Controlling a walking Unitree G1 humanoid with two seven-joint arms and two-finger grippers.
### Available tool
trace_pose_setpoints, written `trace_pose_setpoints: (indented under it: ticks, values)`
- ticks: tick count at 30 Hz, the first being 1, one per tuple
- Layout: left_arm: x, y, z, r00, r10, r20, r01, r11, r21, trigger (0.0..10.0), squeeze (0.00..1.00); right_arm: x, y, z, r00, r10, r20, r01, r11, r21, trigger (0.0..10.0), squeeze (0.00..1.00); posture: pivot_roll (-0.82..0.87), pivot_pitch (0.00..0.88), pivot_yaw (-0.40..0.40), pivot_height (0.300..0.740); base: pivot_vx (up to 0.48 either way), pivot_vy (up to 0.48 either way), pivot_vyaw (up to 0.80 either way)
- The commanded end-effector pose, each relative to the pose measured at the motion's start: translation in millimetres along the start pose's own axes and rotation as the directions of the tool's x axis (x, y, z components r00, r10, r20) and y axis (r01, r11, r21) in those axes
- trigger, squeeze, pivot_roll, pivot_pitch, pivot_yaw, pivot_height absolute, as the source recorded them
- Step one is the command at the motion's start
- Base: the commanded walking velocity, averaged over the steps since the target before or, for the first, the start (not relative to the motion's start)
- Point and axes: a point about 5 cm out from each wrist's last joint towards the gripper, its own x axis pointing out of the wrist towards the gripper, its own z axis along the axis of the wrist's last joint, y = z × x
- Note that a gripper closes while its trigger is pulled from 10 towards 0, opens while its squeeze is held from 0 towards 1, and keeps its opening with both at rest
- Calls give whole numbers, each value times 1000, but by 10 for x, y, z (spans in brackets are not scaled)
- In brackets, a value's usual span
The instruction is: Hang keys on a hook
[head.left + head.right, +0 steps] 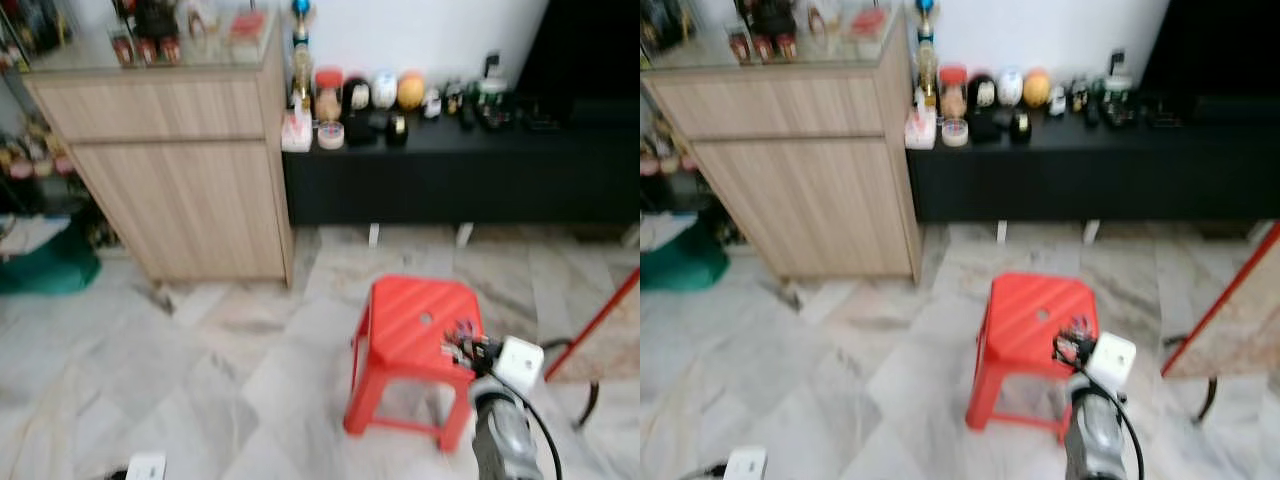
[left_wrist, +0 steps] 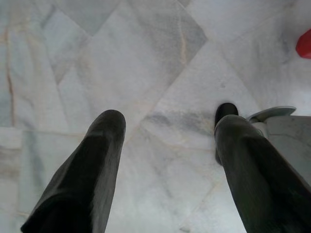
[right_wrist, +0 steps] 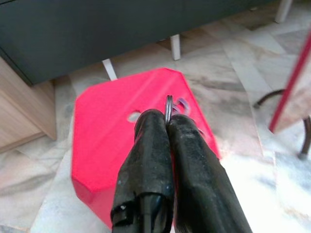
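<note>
My right gripper [image 3: 167, 120] is shut on a metal key ring [image 3: 168, 104] whose loop sticks up between the two black fingertips. It hangs just above the right side of a red plastic stool [image 1: 410, 320]. In the left eye view the small bunch of keys [image 1: 462, 335] shows at the end of my right arm, over the stool's right edge. My left gripper [image 2: 167, 124] is open and points down at the bare marble floor, with nothing between its fingers [image 2: 108, 131].
A light wooden cabinet [image 1: 180, 190] stands at the back left. Beside it a low black bench [image 1: 460, 175] carries several jars and bottles. A slanted board with a red edge stands at the right, a green object [image 1: 45, 265] at the left.
</note>
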Motion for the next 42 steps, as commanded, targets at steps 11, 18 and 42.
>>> trace_pose_setpoints:
  ticks: [11,18,42]
  values:
    - [-39,-5,-157,998,7,-69,-7,1000,8,10000,0,3,-38,-2,1000,-10,-9,10,1000,-6,10000,0,62,0,-13,740,-51,0,0]
    - [-36,-29,-165,997,17,-79,-15,1000,26,10000,0,9,-40,9,1000,-11,-6,11,1000,-7,10000,0,62,0,-14,740,0,-270,0]
    - [-85,73,-269,993,23,-112,-17,999,51,10000,0,19,-17,21,1000,2,-2,-2,1000,-21,10000,0,44,0,-2,740,0,-374,0]
